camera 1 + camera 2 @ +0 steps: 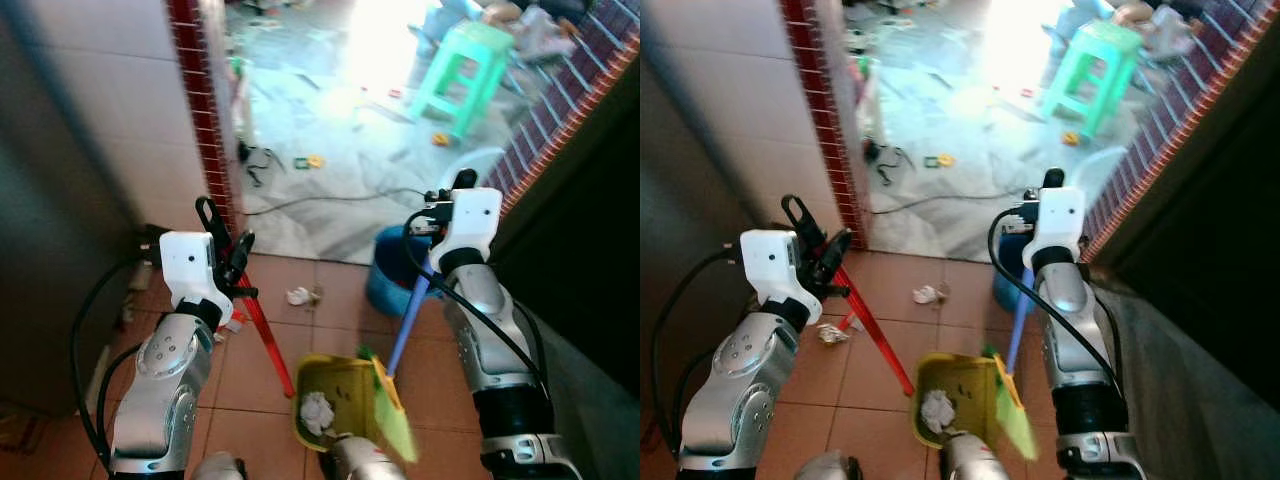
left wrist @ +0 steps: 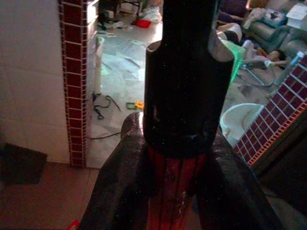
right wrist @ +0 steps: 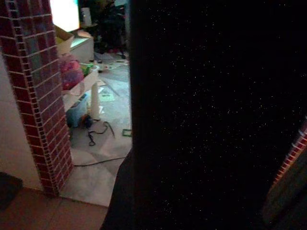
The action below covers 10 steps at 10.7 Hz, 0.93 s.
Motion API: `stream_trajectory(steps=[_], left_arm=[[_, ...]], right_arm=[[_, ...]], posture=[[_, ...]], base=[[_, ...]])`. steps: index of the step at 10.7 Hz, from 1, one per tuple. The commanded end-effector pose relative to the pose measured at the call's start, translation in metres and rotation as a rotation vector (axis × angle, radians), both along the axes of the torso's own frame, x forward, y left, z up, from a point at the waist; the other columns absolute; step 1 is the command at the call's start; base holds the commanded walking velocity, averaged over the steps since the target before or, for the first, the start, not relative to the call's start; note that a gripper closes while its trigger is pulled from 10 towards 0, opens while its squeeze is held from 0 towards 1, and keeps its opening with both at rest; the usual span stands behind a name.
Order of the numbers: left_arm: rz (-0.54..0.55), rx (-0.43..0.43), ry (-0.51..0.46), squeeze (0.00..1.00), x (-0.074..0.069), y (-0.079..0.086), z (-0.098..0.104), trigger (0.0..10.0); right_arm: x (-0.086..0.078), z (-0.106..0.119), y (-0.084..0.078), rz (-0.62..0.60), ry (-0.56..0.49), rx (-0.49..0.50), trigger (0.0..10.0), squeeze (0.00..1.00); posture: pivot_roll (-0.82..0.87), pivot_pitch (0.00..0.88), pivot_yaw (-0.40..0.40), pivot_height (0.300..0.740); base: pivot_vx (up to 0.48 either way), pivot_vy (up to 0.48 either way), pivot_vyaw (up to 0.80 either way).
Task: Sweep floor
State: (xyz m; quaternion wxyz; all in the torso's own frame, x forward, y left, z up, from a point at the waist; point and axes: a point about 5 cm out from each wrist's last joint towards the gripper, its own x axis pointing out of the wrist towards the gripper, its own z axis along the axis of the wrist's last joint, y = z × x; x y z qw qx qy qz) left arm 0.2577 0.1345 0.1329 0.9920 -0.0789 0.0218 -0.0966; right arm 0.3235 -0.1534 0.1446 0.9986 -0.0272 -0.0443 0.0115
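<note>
My left gripper (image 1: 228,245) is shut on the red handle (image 1: 268,335) of a yellow dustpan (image 1: 345,378), which sits on the terracotta tiles just in front of me with crumpled paper (image 1: 317,410) inside. In the left wrist view the red handle (image 2: 168,191) runs between my black fingers (image 2: 115,187). My right gripper (image 1: 455,190) is shut on the blue broom handle (image 1: 408,325). The green bristles (image 1: 395,410) rest at the dustpan's right edge. A crumpled paper scrap (image 1: 298,295) lies on the tiles beyond the pan, and another scrap (image 1: 830,333) lies under my left arm.
A blue bucket (image 1: 392,270) stands by the doorway on the right. A red brick pillar (image 1: 205,110) and a white wall close the left side; a brick wall (image 1: 570,100) runs along the right. Beyond are a littered marble floor, a cable (image 1: 330,198) and a green stool (image 1: 465,70).
</note>
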Motion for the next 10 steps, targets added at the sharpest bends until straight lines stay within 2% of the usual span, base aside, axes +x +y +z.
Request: stream_trajectory(steps=[1, 4, 10], left_arm=[[-0.013, -0.036, -0.059, 0.0, -0.0011, -0.0041, 0.0142, 10.0], [-0.031, -0.025, -0.08, 0.0, -0.0021, -0.006, 0.0157, 10.0], [-0.051, -0.039, -0.078, 0.0, -0.0029, -0.0103, 0.0167, 10.0]], right_arm=[[0.0028, 0.0054, -0.0002, 0.0, -0.014, 0.006, 10.0, 0.0], [0.0036, 0.0052, -0.0002, 0.001, -0.01, 0.005, 10.0, 0.0], [0.0039, 0.0038, -0.0008, 0.004, -0.003, 0.0, 10.0, 0.0]], posture=[[0.0, 0.08, -0.072, 0.74], [-0.01, 0.08, -0.076, 0.74], [-0.01, 0.082, -0.078, 0.74]], base=[[0.0, 0.307, -0.46], [0.0, 0.0, -0.8], [0.0, -0.389, -0.76]])
